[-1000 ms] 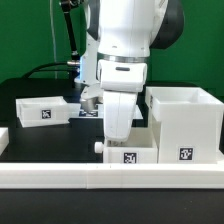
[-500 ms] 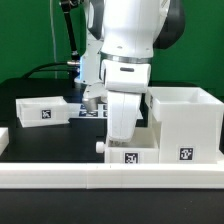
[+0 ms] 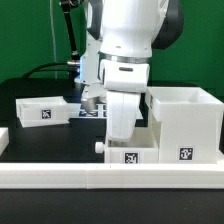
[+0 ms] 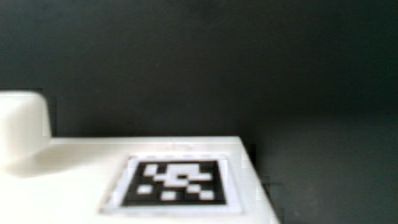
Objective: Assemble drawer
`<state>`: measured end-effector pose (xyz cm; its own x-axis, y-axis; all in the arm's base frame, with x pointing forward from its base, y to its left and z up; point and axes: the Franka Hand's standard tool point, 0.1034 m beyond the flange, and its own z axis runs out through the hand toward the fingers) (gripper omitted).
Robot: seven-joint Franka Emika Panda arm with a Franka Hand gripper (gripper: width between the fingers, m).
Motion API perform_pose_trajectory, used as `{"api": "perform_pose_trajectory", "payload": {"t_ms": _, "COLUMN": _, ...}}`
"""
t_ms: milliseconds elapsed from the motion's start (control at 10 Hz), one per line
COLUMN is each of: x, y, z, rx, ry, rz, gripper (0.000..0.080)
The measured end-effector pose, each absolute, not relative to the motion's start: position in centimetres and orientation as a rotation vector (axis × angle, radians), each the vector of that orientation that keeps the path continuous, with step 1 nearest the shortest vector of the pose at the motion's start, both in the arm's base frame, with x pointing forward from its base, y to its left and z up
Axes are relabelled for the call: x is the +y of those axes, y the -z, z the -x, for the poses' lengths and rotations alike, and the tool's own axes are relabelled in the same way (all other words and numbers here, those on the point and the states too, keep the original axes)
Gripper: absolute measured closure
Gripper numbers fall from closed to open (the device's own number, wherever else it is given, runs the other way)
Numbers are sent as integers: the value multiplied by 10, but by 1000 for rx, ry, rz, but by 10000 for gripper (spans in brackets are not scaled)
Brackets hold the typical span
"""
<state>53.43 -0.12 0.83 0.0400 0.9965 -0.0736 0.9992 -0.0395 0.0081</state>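
Observation:
A small white knobbed tray (image 3: pixel 146 154) with a tag on its front stands at the front centre, its knob (image 3: pixel 98 147) pointing to the exterior view's left. My gripper (image 3: pixel 124 138) reaches down into or just behind this tray, and its fingers are hidden by the tray wall. The large hollow casing (image 3: pixel 190 125) stands right beside the tray on the exterior view's right. A second tray (image 3: pixel 42 111) lies apart at the left. The wrist view shows a white tray face (image 4: pixel 89 158) with a tag (image 4: pixel 178 183) and a rounded white lump (image 4: pixel 22 125); no fingers show there.
A long low white bar (image 3: pixel 110 180) edges the table in front of the tray and casing. The marker board (image 3: pixel 92 112) lies on the black table behind the arm. Cables run at the back left.
The arm's hand has shifted slightly toward the exterior view's right over the front tray. The front tray has shifted slightly with it; the other tray and the casing have not moved.

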Motion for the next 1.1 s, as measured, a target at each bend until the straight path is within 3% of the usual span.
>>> {"api": "perform_pose_trajectory", "payload": {"t_ms": 900, "x": -2, "y": -8, "z": -533, "rx": 2165, "ry": 87, "rz": -2186, "gripper": 757}}
{"api": "perform_pose_trajectory", "payload": {"t_ms": 1100, "x": -1, "y": -14, "z": -535, "rx": 2152, "ry": 89, "rz": -2197, "gripper": 448}}
